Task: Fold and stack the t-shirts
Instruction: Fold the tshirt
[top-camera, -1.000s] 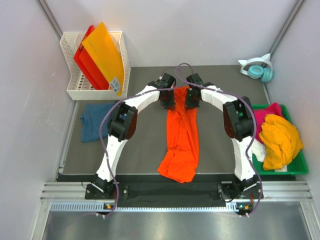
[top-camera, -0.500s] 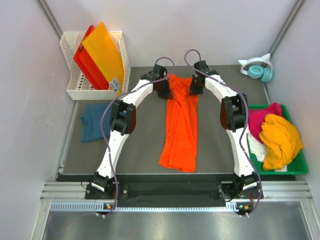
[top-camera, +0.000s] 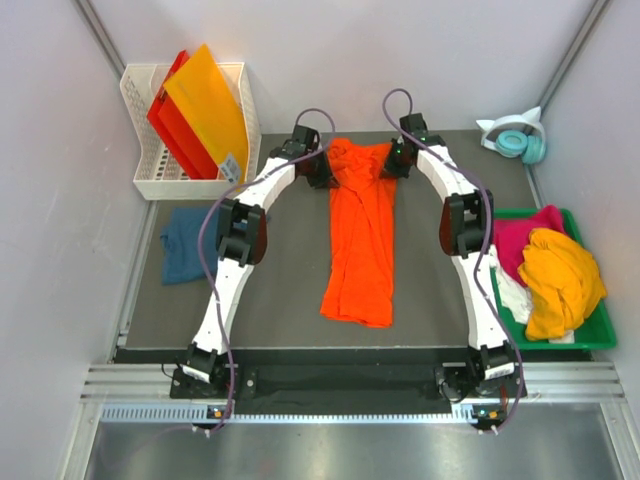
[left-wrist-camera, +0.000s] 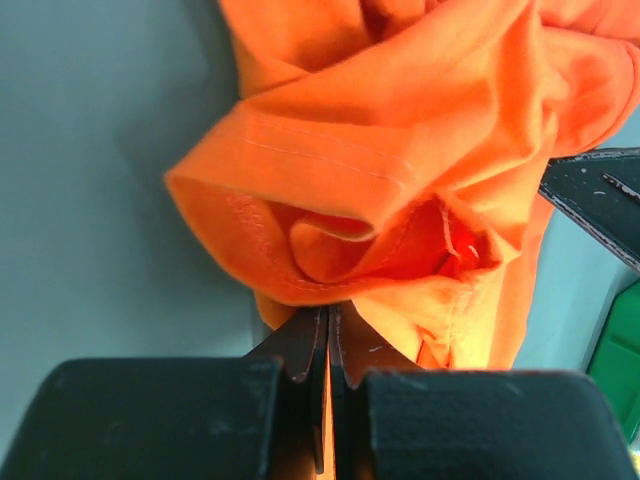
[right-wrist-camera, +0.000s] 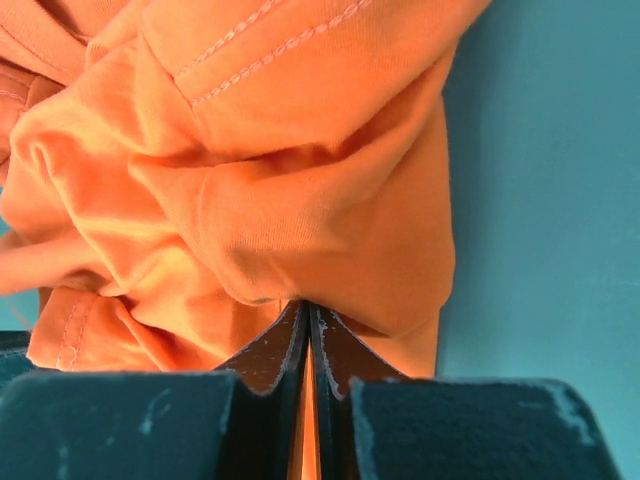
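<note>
Pinching far corners of the orange t-shirt (top-camera: 360, 240), left hand (top-camera: 322, 172) and right hand (top-camera: 394, 165), cloth between.

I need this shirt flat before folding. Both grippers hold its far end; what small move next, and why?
Probably ease the left gripper and right gripper apart sideways. Both are shut on the orange t-shirt, which lies bunched in a narrow strip down the table; widening should spread it.

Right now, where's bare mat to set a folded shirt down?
Bare mat flanks the orange t-shirt inside both arms, plus the near-left corner by the teal t-shirt. Crowded: far edge, left tool and right tool clamping cloth; green bin full.
</note>
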